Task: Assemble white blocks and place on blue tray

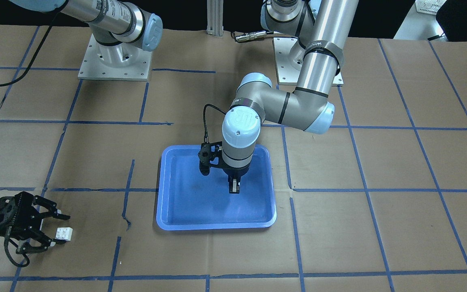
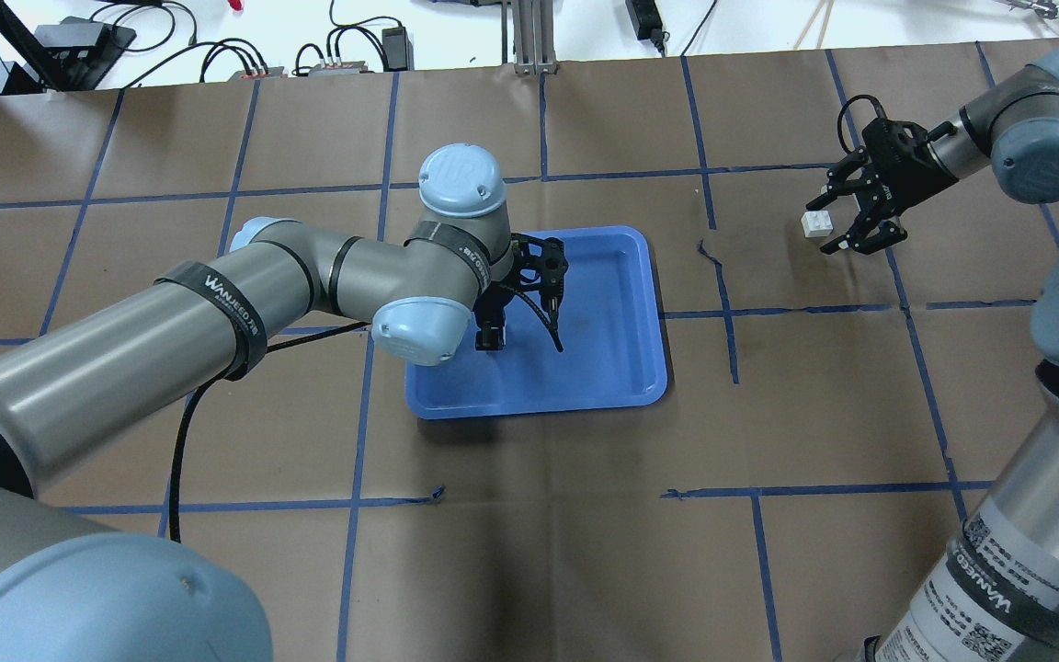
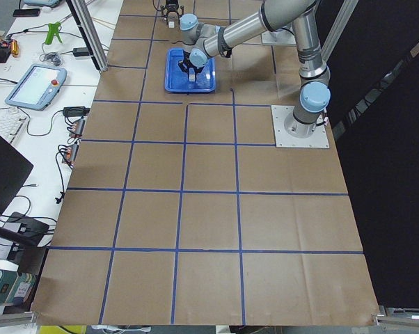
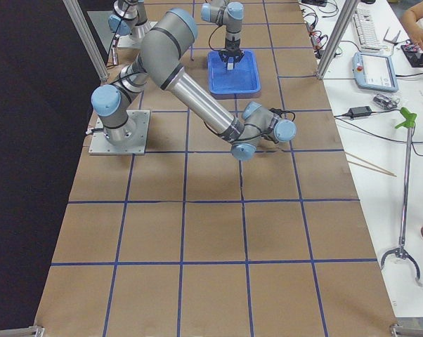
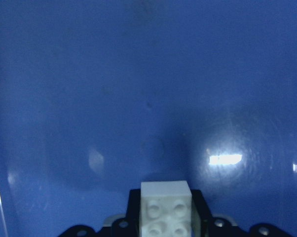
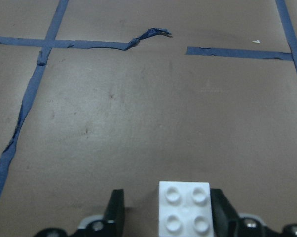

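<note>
My left gripper [image 1: 234,187] points straight down over the blue tray [image 1: 193,202] and is shut on one white block [image 5: 166,210], held just above the tray floor. In the overhead view the left gripper [image 2: 490,336] is over the near left part of the tray [image 2: 603,368]. The other white block [image 1: 64,233] lies studs up on the brown paper, far from the tray. My right gripper [image 1: 57,228] is open around it, low over the table. In the right wrist view this block [image 6: 184,210] sits against one finger, with a gap to the other.
The table is covered in brown paper with a grid of blue tape lines [image 2: 723,303]. The arm bases [image 1: 114,61] stand at the robot's side of the table. The tray floor holds nothing else.
</note>
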